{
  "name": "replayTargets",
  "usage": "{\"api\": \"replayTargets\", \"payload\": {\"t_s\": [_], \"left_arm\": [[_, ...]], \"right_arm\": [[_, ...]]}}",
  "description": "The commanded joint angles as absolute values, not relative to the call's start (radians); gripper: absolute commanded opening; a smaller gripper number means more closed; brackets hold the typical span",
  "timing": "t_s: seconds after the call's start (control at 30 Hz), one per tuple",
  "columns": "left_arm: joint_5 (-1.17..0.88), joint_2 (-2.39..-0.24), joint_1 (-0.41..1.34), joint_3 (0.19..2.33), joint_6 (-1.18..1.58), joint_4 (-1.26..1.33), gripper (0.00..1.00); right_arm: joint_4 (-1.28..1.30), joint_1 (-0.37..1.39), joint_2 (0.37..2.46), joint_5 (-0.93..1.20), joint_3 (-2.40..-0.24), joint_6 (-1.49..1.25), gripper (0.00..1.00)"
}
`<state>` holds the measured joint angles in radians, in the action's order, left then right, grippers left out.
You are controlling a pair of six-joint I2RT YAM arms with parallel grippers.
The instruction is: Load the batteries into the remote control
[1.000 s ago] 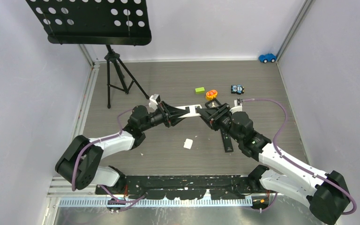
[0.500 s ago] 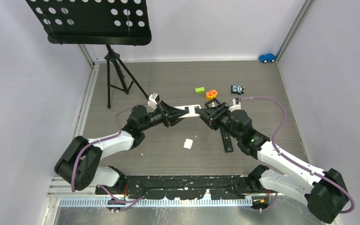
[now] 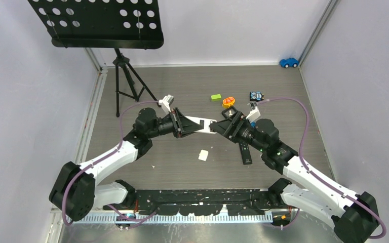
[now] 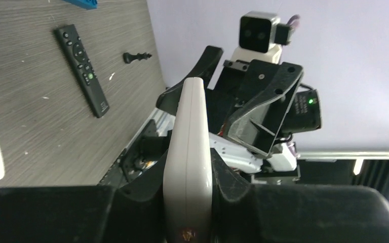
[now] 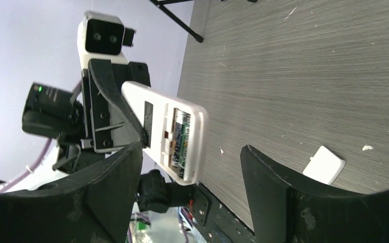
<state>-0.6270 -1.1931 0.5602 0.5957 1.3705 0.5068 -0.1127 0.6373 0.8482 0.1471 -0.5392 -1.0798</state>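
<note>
Pale scuffs fleck the grey wood-grain bench (image 3: 192,81). The white plastic remote control (image 5: 164,131) bares a dark cylindrical battery (image 5: 181,136) printed green. There are also a slim black remote (image 3: 244,152), a lime-green block (image 3: 216,97) and a blue toy car (image 3: 288,62).

A robotics lab cell — blank lilac walls (image 3: 30,111), aluminium frame rails (image 3: 315,33), a grey bench (image 3: 182,83) boxed in.

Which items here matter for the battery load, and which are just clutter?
Job: white remote in left gripper; battery in its open bay; loose small white piece, likely the cover; right gripper, open.
Clutter: black remote, green block, orange toy, blue car, music stand.
</note>
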Motion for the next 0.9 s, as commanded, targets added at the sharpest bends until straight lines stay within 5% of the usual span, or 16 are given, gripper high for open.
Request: {"api": "replayTargets", "payload": {"t_s": [0.0,0.23,0.87], "left_arm": [[-0.744,-1.154,0.534,0.669,1.175,0.385,0.0],[-0.9,-1.177,0.522,0.731,1.08,0.305,0.0],[-0.933,-1.2,0.516,0.747,1.141,0.364,0.0]], "right_arm": [[-0.138,0.626,0.795,0.234,-0.581,-0.928,0.74],[-0.085,0.607,0.78,0.346,-0.618,-0.882,0.48],[-0.126,0.607,0.818,0.465,-0.589,-0.722,0.19]]}}
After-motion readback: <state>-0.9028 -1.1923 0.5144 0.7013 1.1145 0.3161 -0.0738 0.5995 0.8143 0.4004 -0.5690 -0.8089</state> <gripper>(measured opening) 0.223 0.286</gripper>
